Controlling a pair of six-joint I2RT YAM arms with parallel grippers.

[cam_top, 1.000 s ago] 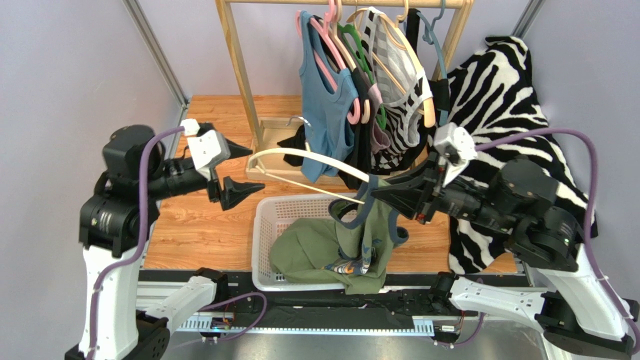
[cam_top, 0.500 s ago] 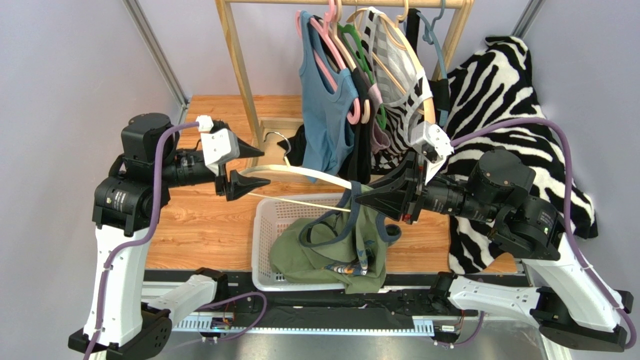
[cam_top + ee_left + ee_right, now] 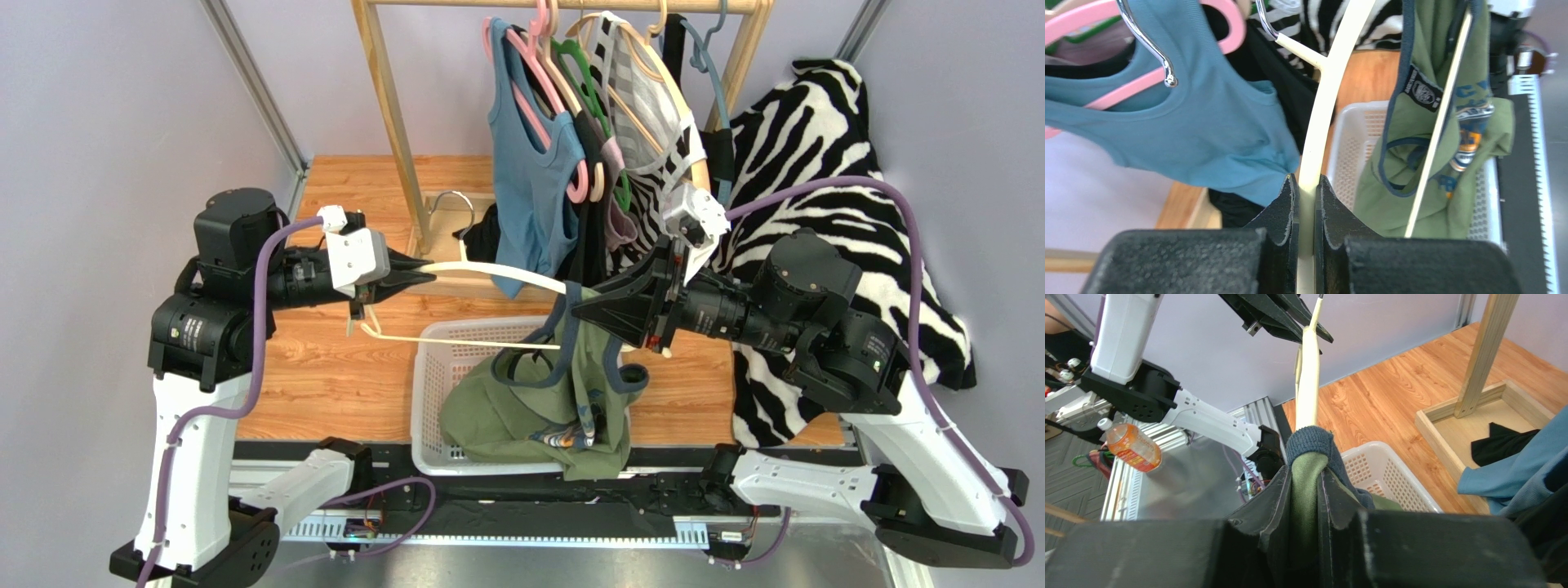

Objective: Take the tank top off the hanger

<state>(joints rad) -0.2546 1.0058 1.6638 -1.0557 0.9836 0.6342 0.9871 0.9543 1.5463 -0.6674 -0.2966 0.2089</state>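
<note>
Cream hanger [image 3: 1333,92] pinched between left fingers [image 3: 1285,208]; right wrist view shows right fingers [image 3: 1275,508] clamping, apparently, the tank top [image 3: 1306,490].

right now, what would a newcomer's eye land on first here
The cream hanger stretches across the middle, pinched by the left gripper at one end while the right gripper clamps the green tank top on the other. The top droops into the white basket below, and a zebra-print cloth fills the right side.

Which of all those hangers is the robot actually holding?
The cream hanger, off the rack: the left gripper pinches one end, the green tank top drapes from the other. The rest hang on the rack.
</note>
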